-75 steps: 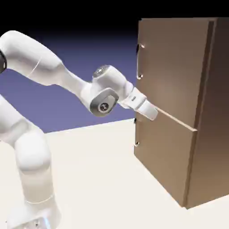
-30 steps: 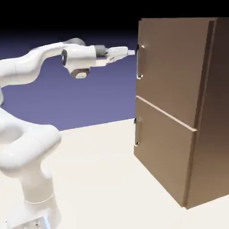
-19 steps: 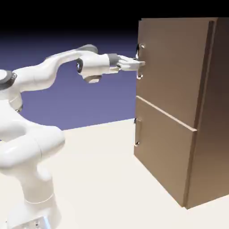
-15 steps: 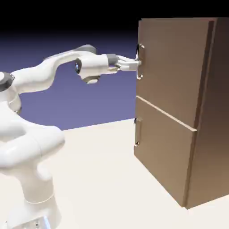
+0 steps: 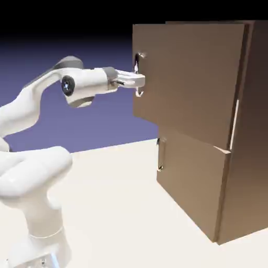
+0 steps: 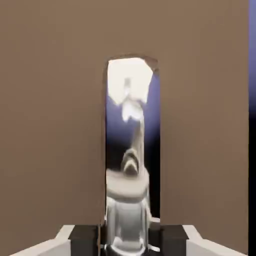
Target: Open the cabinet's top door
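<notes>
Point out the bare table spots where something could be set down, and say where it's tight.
Free: the wide table stretch between the arm's base and the cabinet, and the strip under the gripper. Tight: around the top door, ajar, with the gripper shut on its handle.

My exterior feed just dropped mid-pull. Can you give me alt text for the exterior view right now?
The gripper is shut on the silver handle of the top door, which stands partly swung out from the brown cabinet. The lower door is closed, and the white arm reaches in from the view's left.
</notes>
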